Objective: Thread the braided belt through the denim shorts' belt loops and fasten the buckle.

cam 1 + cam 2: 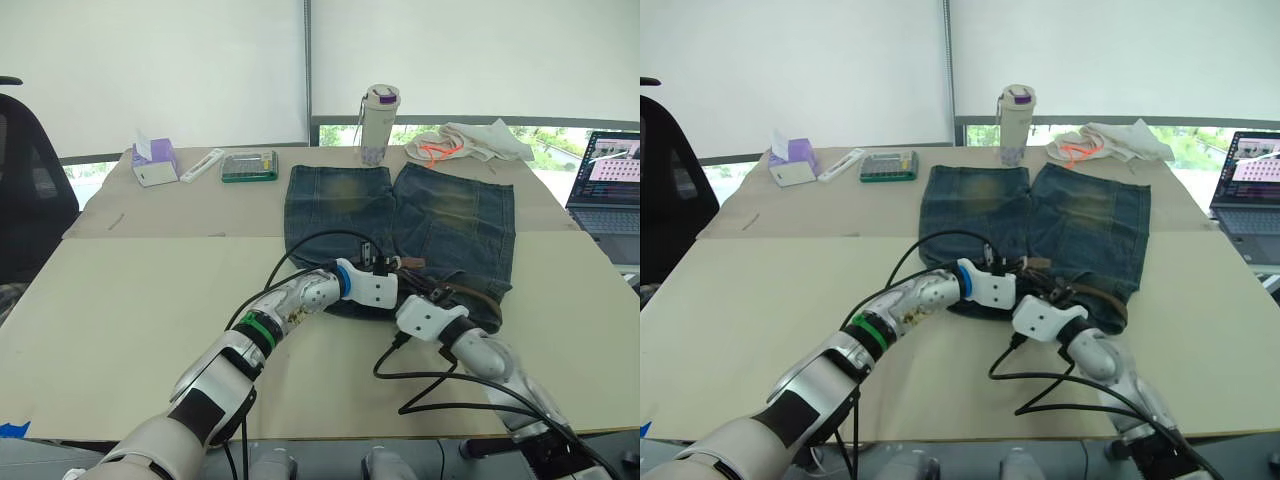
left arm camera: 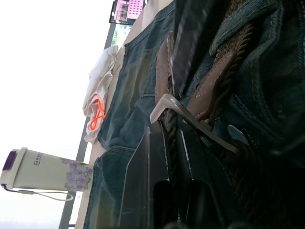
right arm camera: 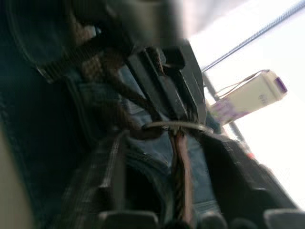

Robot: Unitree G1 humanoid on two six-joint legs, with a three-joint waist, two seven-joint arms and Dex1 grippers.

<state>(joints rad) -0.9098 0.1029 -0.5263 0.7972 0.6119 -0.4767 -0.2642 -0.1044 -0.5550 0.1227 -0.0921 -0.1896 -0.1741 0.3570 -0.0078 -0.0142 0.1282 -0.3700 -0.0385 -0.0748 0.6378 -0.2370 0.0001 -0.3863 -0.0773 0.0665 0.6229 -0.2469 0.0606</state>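
The denim shorts (image 1: 400, 225) lie flat on the table, waistband toward me. The braided belt (image 1: 468, 294) runs along the waistband. Both grippers meet at the waistband's middle. My left gripper (image 1: 386, 268) is shut on the braided belt (image 2: 169, 136) just behind the silver buckle (image 2: 190, 122). My right gripper (image 1: 413, 291) faces it from the other side, its fingers (image 3: 112, 181) spread to either side of the belt strand (image 3: 181, 167) below the buckle (image 3: 178, 125). A belt loop cannot be told apart from the folds.
At the far edge stand a bottle (image 1: 380, 122), a whitish cloth with orange cord (image 1: 470, 144), a green box (image 1: 249, 166) and a tissue box (image 1: 155, 162). A laptop (image 1: 610, 185) is at the right, a black chair (image 1: 25, 190) at the left. Black cables (image 1: 440, 385) loop near me.
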